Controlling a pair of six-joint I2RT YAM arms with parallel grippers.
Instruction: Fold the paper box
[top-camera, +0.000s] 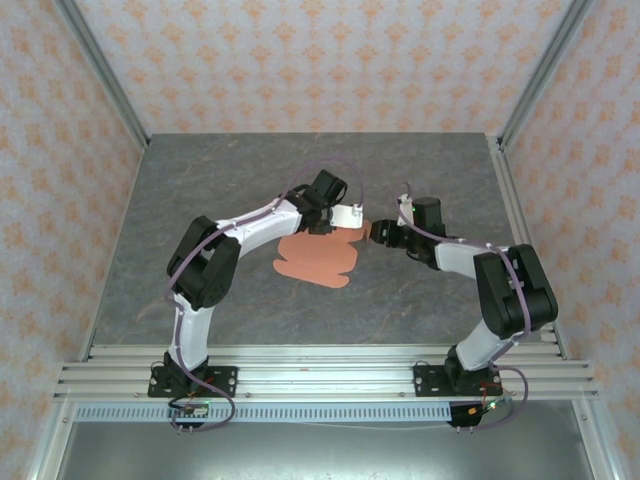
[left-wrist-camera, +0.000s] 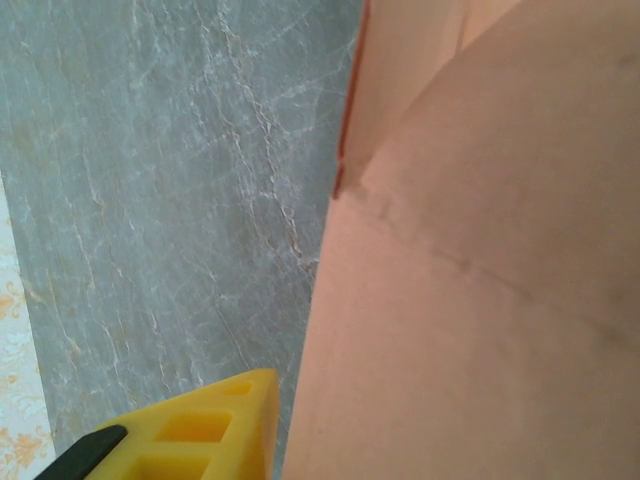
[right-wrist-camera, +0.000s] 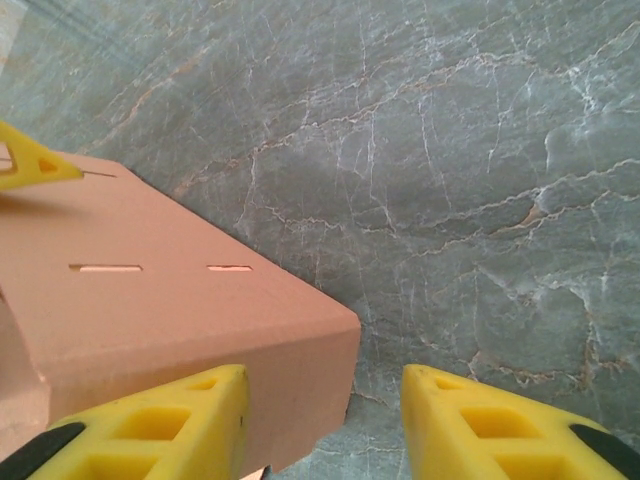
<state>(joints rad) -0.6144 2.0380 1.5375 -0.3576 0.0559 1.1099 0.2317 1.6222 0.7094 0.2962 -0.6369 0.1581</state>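
The paper box (top-camera: 318, 260) is salmon-orange cardboard lying mid-table, partly raised at its far right end, with rounded flaps flat toward the front. My left gripper (top-camera: 348, 215) is at that raised end. In the left wrist view a creased panel (left-wrist-camera: 470, 300) stands close beside one yellow finger (left-wrist-camera: 225, 430) and hides the other. My right gripper (right-wrist-camera: 325, 430) is open. A box corner (right-wrist-camera: 300, 370) sits between its fingers, against the left one. That panel has three slots (right-wrist-camera: 105, 267). A yellow fingertip (right-wrist-camera: 30, 165) of the left gripper rests at its far edge.
The grey marbled tabletop (top-camera: 200, 200) has free room all around the box. Patterned walls with metal posts (top-camera: 105, 80) enclose the left, back and right. An aluminium rail (top-camera: 320, 365) carrying both arm bases runs along the near edge.
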